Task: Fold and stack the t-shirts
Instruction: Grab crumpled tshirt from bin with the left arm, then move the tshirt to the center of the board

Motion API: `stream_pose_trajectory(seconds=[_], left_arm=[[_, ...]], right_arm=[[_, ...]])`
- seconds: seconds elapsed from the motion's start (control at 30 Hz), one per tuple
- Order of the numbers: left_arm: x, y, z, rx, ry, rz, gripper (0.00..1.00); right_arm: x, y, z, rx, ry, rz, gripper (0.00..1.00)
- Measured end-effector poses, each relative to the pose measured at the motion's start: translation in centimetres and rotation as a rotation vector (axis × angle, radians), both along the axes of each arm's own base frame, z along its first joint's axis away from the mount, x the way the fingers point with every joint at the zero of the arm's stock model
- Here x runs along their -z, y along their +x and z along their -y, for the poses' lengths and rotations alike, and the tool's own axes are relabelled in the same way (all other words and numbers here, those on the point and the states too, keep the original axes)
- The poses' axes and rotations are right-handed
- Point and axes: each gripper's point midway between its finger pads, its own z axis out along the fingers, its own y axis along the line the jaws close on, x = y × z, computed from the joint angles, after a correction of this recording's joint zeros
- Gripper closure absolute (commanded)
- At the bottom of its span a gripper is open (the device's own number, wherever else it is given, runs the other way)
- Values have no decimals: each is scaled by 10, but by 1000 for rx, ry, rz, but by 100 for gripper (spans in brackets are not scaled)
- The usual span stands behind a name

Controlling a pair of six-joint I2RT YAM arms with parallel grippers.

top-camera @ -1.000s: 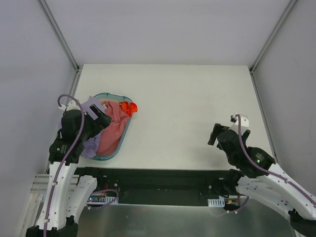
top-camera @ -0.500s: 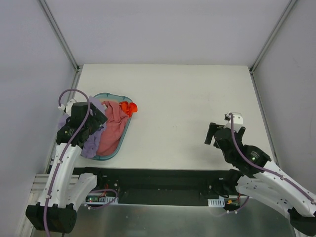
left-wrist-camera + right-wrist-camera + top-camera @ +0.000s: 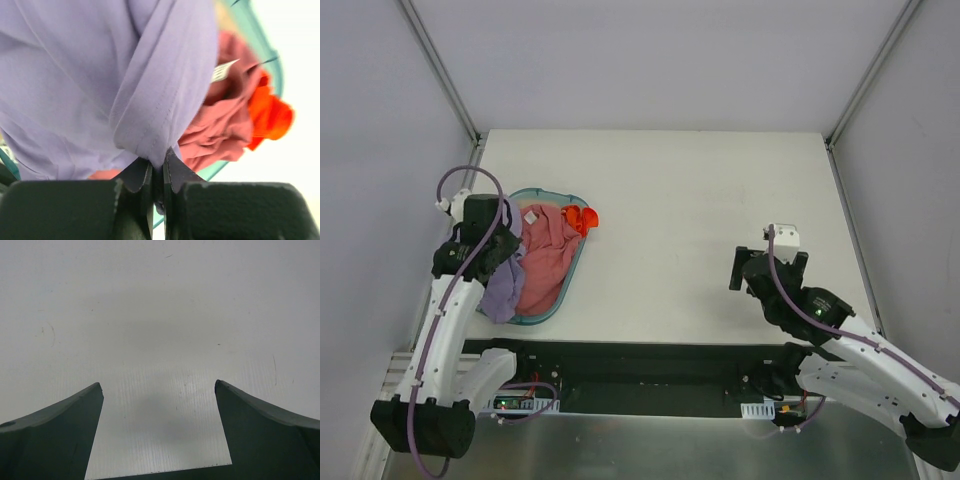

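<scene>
The lavender t-shirt (image 3: 502, 291) hangs over the left rim of the teal basket (image 3: 576, 268). My left gripper (image 3: 506, 243) is shut on a bunched fold of it. In the left wrist view the lavender t-shirt (image 3: 150, 75) fills the top, pinched between the jaws of the left gripper (image 3: 157, 163). The pink-red t-shirt (image 3: 549, 258) lies crumpled in the basket, and the left wrist view shows the pink-red t-shirt (image 3: 220, 127) behind the fold. My right gripper (image 3: 742, 270) is open over bare table at the right, and the right gripper (image 3: 157, 386) has nothing between its fingers.
A bright orange cloth (image 3: 582, 217) spills over the basket's far right rim, and the orange cloth (image 3: 270, 116) also shows in the left wrist view beside the basket rim (image 3: 260, 47). The white table (image 3: 700, 200) runs between the two arms. Grey walls enclose it.
My left gripper has gone from open to shut on the lavender t-shirt, with its wrist swung toward the basket's far left. The right arm has shifted slightly left and away from me.
</scene>
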Motion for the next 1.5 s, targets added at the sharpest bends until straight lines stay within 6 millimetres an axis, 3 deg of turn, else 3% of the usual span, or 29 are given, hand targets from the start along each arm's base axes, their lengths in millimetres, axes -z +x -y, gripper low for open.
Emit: stream_pose_trajectory(seconds=[0.07,0.13,0.23,0.37,0.47,0.57,0.7,0.83,1.0,1.1,1.13,1.17,1.2,1.23,1.27,1.37,1.43,1.5], left_arm=[[-28,2,-1,11,9,78,100],[-71,1,-2,18,13,199,100],[-161,-9,3,76,7,433,100],[-281,-40,36,284,-47,744,100],[-349,-71,65,465,-90,934,100],[-394,-96,95,660,-140,1068,100],[-413,-96,134,898,-270,1096,100],[-395,-59,174,1073,-438,986,100],[-336,-20,250,1243,-596,729,100],[-292,-10,294,1320,-625,591,97],[-277,-10,304,1333,-622,553,91],[-256,-11,316,1342,-604,508,77],[-235,-15,325,1359,-583,464,49],[-215,-22,333,1385,-565,419,31],[-194,-28,339,1407,-546,378,4],[-133,-31,338,1371,-463,257,1],[-88,-17,318,1251,-343,171,1],[-58,-4,294,1139,-240,111,1]], right_arm=[[-1,1,0,1,3,4,4],[-2,1,0,1,2,7,4],[-10,1,0,-7,10,24,4],[-37,3,-1,-22,57,86,4],[-55,3,-2,-39,98,134,4],[-71,3,-4,-62,138,172,4],[-87,3,-7,-87,172,210,4],[-99,3,-6,-94,178,237,4],[-109,3,-4,-95,179,256,4],[-111,3,-1,-85,174,262,4],[-111,3,0,-82,170,261,4],[-110,3,2,-74,160,259,4],[-109,3,4,-65,150,257,4],[-108,3,6,-59,142,254,4],[-106,3,8,-49,129,251,4],[-98,2,15,-24,82,225,4],[-91,2,16,-18,53,197,4],[-81,1,17,-16,16,157,4]])
